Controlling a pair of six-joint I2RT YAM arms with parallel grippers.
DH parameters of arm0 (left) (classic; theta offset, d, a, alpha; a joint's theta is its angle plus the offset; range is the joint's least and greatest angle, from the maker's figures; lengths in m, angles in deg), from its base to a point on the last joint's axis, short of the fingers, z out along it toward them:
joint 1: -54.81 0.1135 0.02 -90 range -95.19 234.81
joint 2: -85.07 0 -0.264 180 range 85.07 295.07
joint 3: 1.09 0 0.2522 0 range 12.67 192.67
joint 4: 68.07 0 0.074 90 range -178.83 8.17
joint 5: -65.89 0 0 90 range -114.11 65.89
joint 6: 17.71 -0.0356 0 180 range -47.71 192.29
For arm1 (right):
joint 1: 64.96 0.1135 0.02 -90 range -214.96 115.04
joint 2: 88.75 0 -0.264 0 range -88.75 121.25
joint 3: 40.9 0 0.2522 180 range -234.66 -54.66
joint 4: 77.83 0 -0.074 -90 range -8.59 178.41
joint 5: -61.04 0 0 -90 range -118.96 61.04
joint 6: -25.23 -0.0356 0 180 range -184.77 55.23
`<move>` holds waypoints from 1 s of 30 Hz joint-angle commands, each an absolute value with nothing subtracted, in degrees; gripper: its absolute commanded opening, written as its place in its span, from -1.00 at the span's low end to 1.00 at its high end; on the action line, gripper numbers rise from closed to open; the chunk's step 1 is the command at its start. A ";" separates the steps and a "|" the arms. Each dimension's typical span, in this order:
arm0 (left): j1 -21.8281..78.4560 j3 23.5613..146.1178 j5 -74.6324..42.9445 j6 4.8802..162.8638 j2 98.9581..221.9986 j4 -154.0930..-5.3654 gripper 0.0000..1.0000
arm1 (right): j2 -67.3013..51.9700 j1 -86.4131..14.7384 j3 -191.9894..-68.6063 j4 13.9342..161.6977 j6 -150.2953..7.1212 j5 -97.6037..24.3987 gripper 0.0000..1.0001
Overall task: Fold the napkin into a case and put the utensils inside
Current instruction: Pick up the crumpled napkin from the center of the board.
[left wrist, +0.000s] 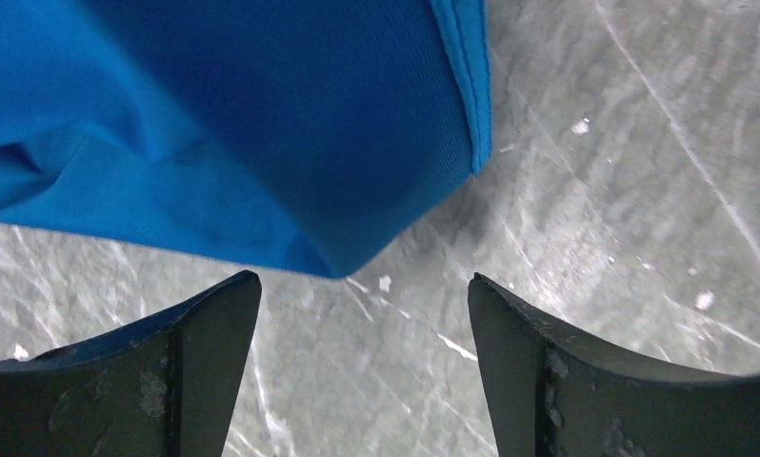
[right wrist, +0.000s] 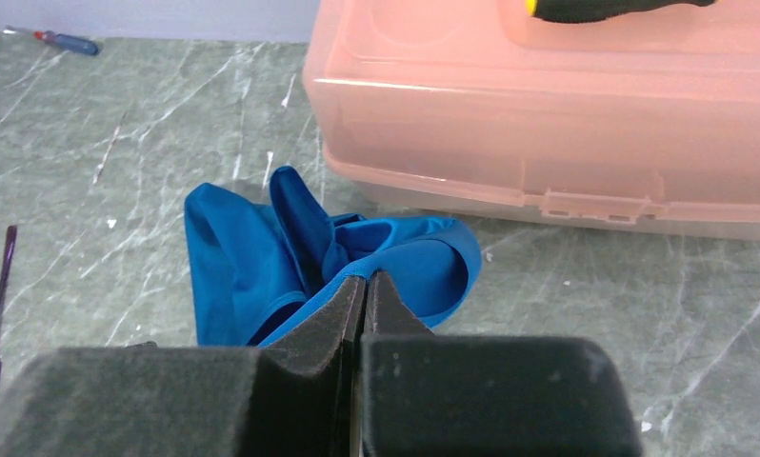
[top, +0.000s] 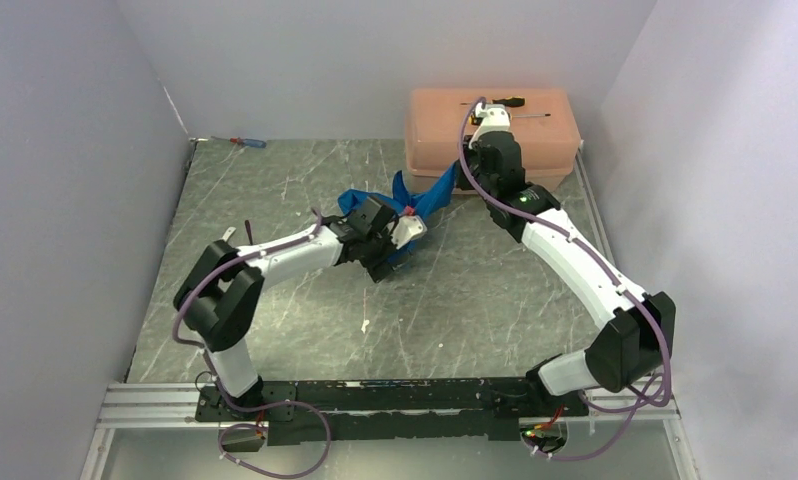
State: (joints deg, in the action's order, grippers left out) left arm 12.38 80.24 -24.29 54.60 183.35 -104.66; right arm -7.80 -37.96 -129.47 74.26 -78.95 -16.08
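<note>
Napkin (top: 418, 200) lies bunched on tabletop (top: 305, 330) toward the rear, not yet a case, just in front of box (top: 435, 135). R tool (right wrist: 362, 284) is clenched on napkin's hem, w/ one corner raised toward box. L tool (left wrist: 362, 286) is released, fingers (left wrist: 195, 352) wide apart, low over tabletop. From its wrist cam we see napkin's folded corner just ahead of the gap, not between the fingers. Fork (top: 250, 232) lies on bare tabletop well left of napkin, apart from both tools. Screwdriver (top: 510, 101) rests on box lid. We spot a small screwdriver (top: 247, 142) at far-left rear edge.
</note>
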 commanded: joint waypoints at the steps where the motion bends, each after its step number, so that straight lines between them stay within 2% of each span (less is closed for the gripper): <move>1: 12.32 82.95 -24.20 50.62 187.01 -101.12 0.70 | -8.71 -40.45 -129.60 76.56 -79.28 -16.84 -1.00; 4: 12.76 83.68 -22.71 48.45 189.18 -100.88 0.64 | -8.85 -41.59 -129.34 77.09 -79.50 -18.04 -1.00; 6: 14.27 84.82 -20.07 48.14 190.10 -101.01 0.41 | -8.98 -42.36 -128.96 77.52 -79.59 -18.68 -1.00; 8: 16.25 86.00 -16.97 48.18 190.08 -100.82 -0.07 | -8.95 -43.07 -128.70 77.59 -79.79 -19.45 -1.00; 10: 17.87 86.72 -15.13 47.05 189.31 -98.98 -0.69 | -9.18 -43.69 -128.39 77.79 -79.96 -20.34 -1.00; 11: 18.56 87.06 -15.18 46.39 188.79 -97.23 -0.90 | -9.38 -43.87 -128.15 78.04 -80.02 -20.68 -1.00; 20: 21.16 89.95 -2.14 42.09 187.35 -103.16 -0.95 | -10.01 -44.31 -128.65 77.85 -80.29 -21.59 -1.00; 24: 21.90 89.23 -1.91 38.88 184.17 -103.02 -0.95 | -10.15 -44.31 -130.13 77.03 -80.33 -22.07 -1.00; 30: 28.37 95.48 -0.43 37.15 178.98 -107.02 -0.95 | -12.19 -42.64 -133.39 74.10 -79.25 -21.93 -1.00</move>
